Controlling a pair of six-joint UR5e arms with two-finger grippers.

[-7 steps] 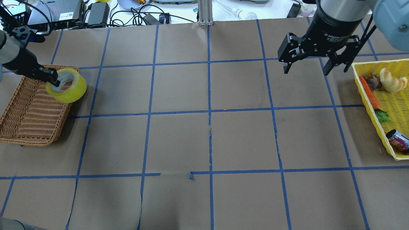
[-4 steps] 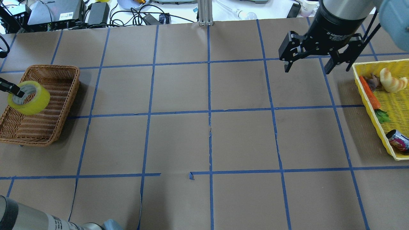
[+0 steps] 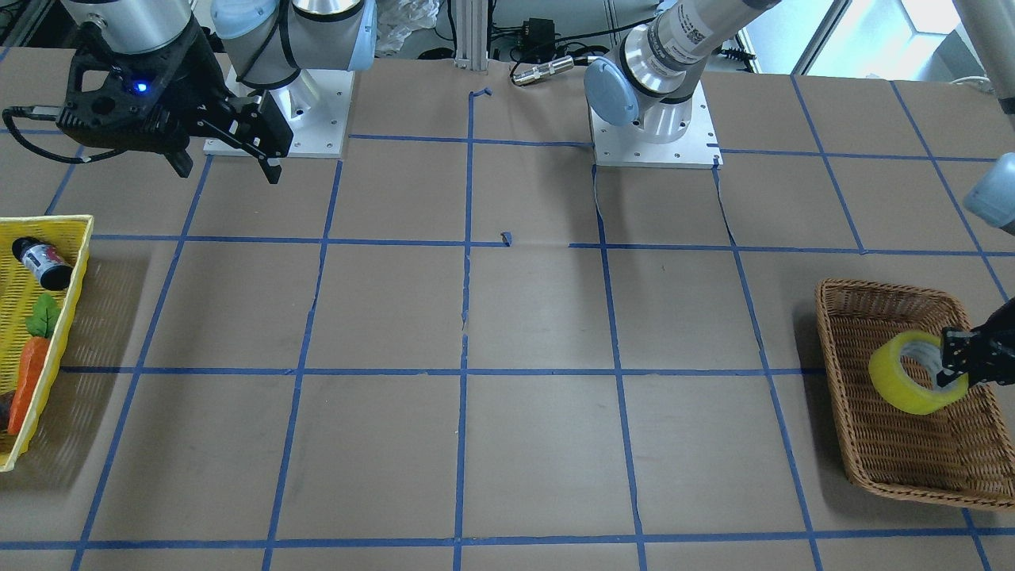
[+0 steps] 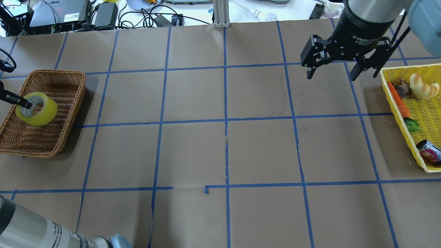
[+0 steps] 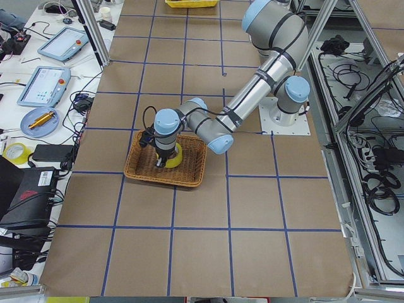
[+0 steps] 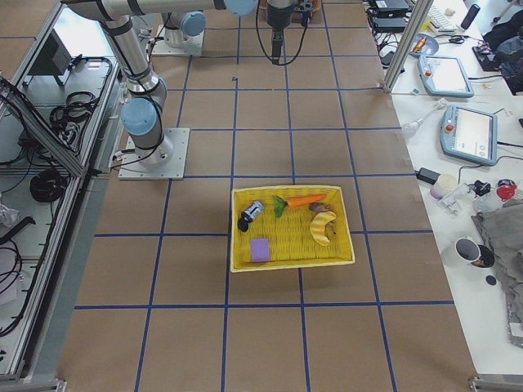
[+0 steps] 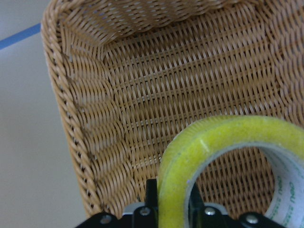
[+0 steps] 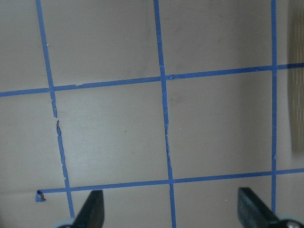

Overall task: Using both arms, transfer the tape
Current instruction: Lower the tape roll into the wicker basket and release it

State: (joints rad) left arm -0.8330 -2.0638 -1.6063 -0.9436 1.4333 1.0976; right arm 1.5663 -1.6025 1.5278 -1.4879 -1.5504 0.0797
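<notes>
The yellow tape roll [image 4: 37, 109] with its white core hangs over the brown wicker basket [image 4: 65, 103] at the table's left. My left gripper [image 4: 21, 102] is shut on the roll's wall, one finger inside the core. The roll also shows in the front view [image 3: 910, 373], the left wrist view [image 7: 223, 161] and the exterior left view [image 5: 170, 158]. In the left wrist view the fingers pinch the roll's rim and the basket floor [image 7: 180, 95] lies below. My right gripper [image 4: 339, 70] is open and empty above the table at the far right.
A yellow basket [image 4: 392, 100] at the right edge holds a carrot [image 4: 399, 100], a croissant-like toy [image 4: 423, 86] and a small can [image 4: 429, 151]. Cables and devices lie beyond the table's far edge. Blue tape lines grid the brown table.
My left gripper carried the tape from the basket's right rim to over the basket's inside, then shifted slightly right and down. My right gripper barely moved.
</notes>
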